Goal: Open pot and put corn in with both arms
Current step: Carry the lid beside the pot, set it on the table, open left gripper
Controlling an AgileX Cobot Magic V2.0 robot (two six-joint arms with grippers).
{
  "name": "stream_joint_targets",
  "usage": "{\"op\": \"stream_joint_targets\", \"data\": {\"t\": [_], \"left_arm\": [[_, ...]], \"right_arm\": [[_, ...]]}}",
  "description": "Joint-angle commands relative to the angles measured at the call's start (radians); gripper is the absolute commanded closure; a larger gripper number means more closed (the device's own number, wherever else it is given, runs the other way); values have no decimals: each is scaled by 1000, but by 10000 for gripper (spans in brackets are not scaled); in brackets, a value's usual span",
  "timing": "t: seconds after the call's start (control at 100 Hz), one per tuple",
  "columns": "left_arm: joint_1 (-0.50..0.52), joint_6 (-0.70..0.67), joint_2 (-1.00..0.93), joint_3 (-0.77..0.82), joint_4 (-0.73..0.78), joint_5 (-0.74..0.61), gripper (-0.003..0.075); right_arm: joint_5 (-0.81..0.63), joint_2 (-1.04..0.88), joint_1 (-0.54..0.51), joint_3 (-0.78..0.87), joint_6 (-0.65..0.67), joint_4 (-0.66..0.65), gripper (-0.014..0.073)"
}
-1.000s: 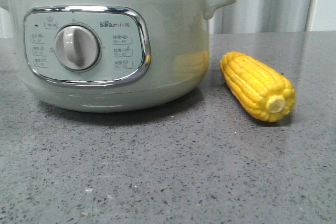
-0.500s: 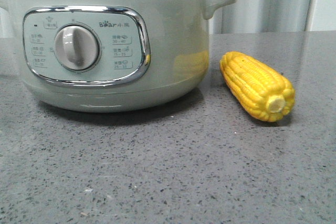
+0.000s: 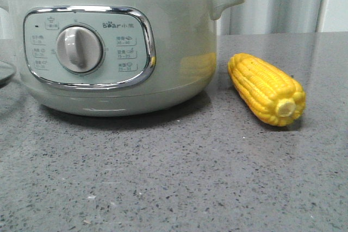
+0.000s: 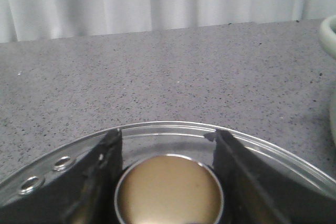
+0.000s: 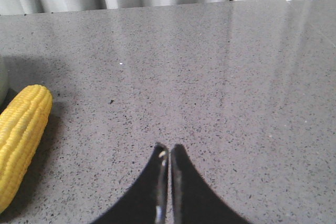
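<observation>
The pale grey-green pot (image 3: 174, 42) stands at the left in the front view with no lid on its steel rim. The yellow corn (image 3: 266, 88) lies on the table to its right, stub end toward the front. My left gripper (image 4: 166, 133) is shut on the tan knob (image 4: 169, 190) of a glass lid (image 4: 173, 129), low over the table left of the pot; the lid's edge (image 3: 4, 73) shows in the front view. My right gripper (image 5: 169, 148) is shut and empty above the table, apart from the corn (image 5: 21, 140).
The grey speckled table (image 3: 174, 177) runs back to pale curtains (image 3: 272, 1). The pot's side handle (image 3: 227, 1) sticks out above the corn. A bit of the pot (image 4: 329, 35) shows at the edge of the left wrist view.
The edge of the glass lid has come into the front view at the far left. The pot and corn have not moved.
</observation>
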Motion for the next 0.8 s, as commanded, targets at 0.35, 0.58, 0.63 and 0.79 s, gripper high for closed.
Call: {"op": "stream_joint_targets", "data": {"t": [0.35,0.58,0.63,0.79], "left_arm": [[-12,-7,44,-38,44,-107,741],[-12,-7,90,-38,44,-102,741],[-12,-7,100,-38,44,-102,740],[-12,-7,118,-38,96,-75,738]], "right_arm": [[-81,16,0,-32,-2,-1,667],[-74,16,0,-32,-2,-1,667],[-71,16,0,-32,-2,-1,667],[-67,16,0,-32,-2,-1,667]]}}
